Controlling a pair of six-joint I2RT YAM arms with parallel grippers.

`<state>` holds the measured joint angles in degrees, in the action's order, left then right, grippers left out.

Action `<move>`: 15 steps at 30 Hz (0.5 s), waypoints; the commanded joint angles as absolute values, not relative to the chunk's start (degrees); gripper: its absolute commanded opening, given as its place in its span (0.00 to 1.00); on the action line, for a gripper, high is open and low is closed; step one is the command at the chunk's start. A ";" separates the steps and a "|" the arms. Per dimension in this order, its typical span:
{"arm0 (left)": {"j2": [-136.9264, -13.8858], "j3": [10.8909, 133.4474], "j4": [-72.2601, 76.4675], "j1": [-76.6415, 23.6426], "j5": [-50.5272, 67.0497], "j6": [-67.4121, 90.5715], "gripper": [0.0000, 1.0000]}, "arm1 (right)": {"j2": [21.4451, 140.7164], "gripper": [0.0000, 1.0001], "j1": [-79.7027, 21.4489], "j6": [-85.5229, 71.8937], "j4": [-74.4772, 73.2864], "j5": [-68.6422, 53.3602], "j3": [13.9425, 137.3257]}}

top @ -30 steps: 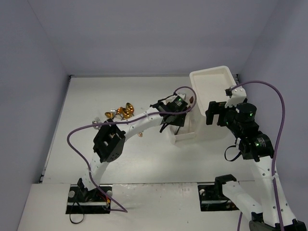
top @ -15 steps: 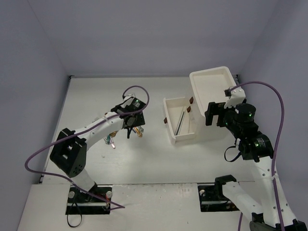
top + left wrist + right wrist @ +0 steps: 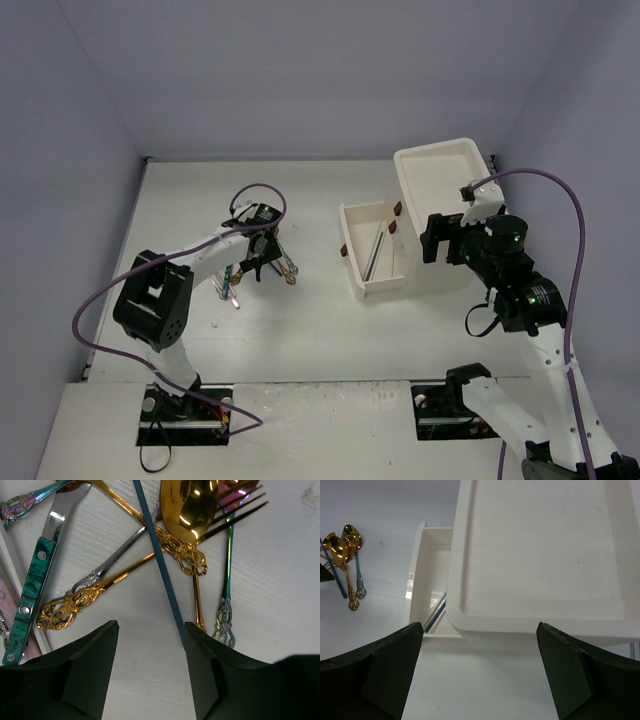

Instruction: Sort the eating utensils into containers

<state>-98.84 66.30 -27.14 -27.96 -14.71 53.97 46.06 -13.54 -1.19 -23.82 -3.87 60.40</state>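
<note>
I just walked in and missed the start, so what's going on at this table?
Two robot arms are sorting cutlery into a white drawer unit. The left gripper hovers low over the pile of gold and silver utensils, jaws open and empty, with a thin blue rod lying beside one finger. The right gripper hangs open above the unit, holding nothing. One open drawer is pulled out, with thin rods lying in it.

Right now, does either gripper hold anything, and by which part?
Nothing is held. The left gripper stands open over the loose utensils; the right gripper stands open over the drawer unit.
</note>
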 commanded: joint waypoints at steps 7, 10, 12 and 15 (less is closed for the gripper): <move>-103.26 72.56 -24.08 -25.81 -14.18 55.29 0.48 | 46.41 0.95 -14.59 -0.70 -20.57 -4.40 60.97; -104.15 72.92 -24.38 -25.58 -14.09 55.31 0.45 | 46.41 0.95 -14.62 -0.70 -20.60 -4.22 60.91; -104.33 72.60 -24.69 -25.58 -13.98 55.63 0.42 | 46.47 0.95 -14.68 -0.64 -20.59 -4.15 60.91; -103.89 71.11 -25.08 -25.63 -13.97 56.25 0.34 | 46.73 0.95 -14.68 -0.62 -20.57 -3.78 60.91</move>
<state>-105.34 70.43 -25.43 -26.06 -13.35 54.89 46.06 -14.24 -1.19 -23.83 -3.90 60.40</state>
